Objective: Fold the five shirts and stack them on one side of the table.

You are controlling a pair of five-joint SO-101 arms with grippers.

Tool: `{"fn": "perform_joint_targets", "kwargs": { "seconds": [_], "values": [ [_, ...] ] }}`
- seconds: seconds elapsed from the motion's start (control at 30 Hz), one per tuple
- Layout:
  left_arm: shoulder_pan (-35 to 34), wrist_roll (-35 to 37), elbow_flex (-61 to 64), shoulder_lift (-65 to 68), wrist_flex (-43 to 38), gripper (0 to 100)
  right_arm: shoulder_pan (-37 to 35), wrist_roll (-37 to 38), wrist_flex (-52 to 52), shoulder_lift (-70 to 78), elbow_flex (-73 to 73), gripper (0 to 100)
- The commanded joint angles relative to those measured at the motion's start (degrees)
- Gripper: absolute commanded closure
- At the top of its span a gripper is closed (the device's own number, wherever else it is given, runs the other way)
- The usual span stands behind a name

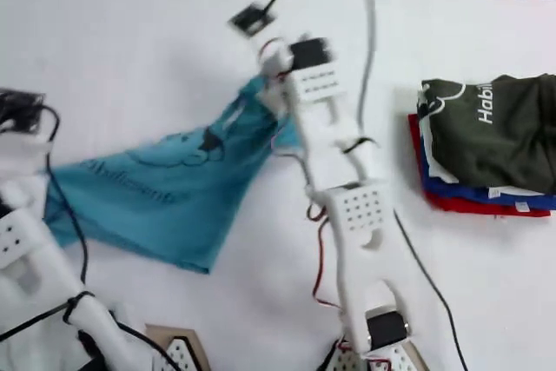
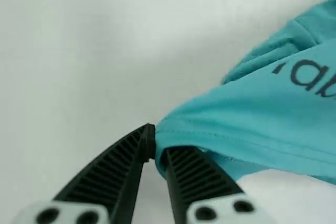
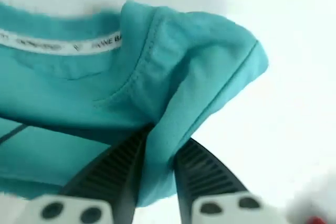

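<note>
L gripper (image 2: 155, 142) is pinching the teal shirt's (image 1: 174, 184) stitched edge. R gripper (image 3: 160, 141) is clamping a fold by its collar. Folded stack (image 1: 486, 141) is sitting well apart on the table (image 1: 130, 58).

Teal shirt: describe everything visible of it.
The teal shirt looks like soft knit cloth, with dark print on its front and a white-taped collar. It is unfolded, stretched across the white table between the arms. The left hand pinches a stitched hem corner, and the right hand is shut on a fold beside the collar.
</note>
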Motion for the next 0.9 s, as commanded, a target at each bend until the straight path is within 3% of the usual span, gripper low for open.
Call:
{"fn": "perform_joint_targets", "kwargs": {
  "seconds": [0.0, 0.27, 0.43, 0.6, 0.7, 0.87],
  "values": [
    [6.8, 5.7, -3.2, -1.1, -5.0, 98, 5.3, 0.3, 0.7, -10.7, -0.1, 97.8],
    [18.2, 9.0, -5.2, 9.0, -14.8, 98, 12.3, 0.4, 0.7, -29.1, 26.8, 97.8],
    [20.2, 9.0, -20.2, 26.5, -13.6, 98, 11.9, 0.4, -1.3, -44.0, 49.8, 97.8],
    [20.1, 8.9, -48.1, 46.0, -2.1, 98, 12.4, 0.4, -15.2, -63.6, 74.5, 97.8],
    [21.6, 8.8, -64.8, 56.2, 9.4, 98, 12.2, 0.4, -23.4, -73.3, 89.1, 97.8],
    [25.1, 8.3, -83.0, 69.7, 30.1, 95, 13.1, 0.4, -33.9, -75.2, 102.0, 97.8]
  ]
}}
